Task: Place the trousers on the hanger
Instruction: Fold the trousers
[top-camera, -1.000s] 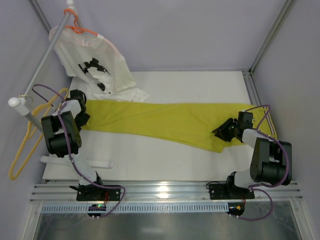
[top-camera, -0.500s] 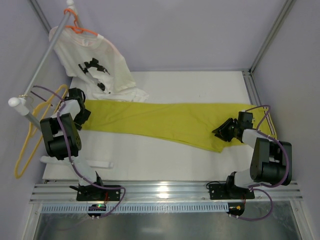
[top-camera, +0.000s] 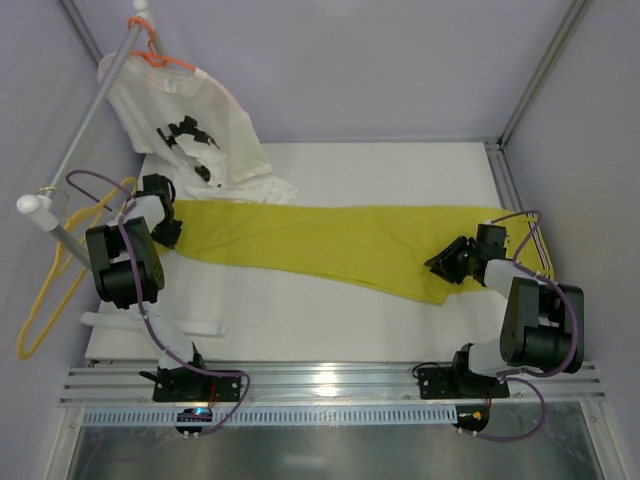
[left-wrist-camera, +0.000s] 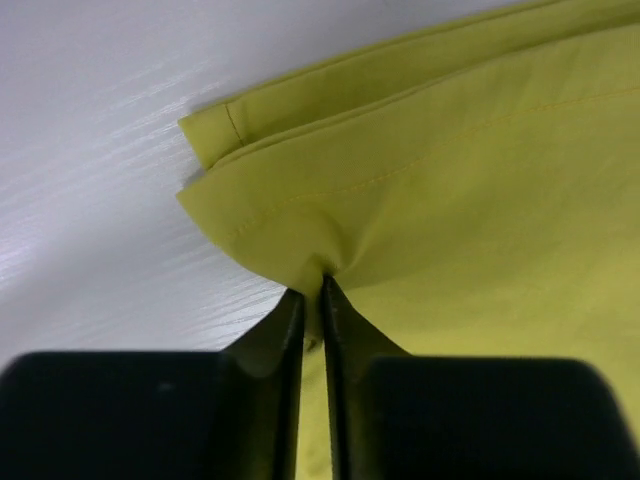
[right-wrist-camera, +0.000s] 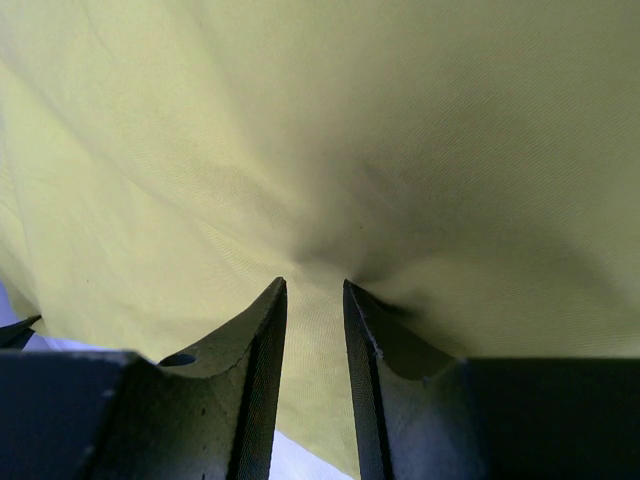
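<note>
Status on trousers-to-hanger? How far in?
Early. Done: the trousers lie flat on the table. In hand: left hand is shut on a hem corner, right hand is part open over the cloth at the opposite end. Left: lifting them and draping them over the hanger, which hangs bare beside the table.

White printed T-shirt (top-camera: 195, 135) on orange hanger (top-camera: 160, 58), grey rail (top-camera: 86, 110), white table (top-camera: 400, 170)
</note>
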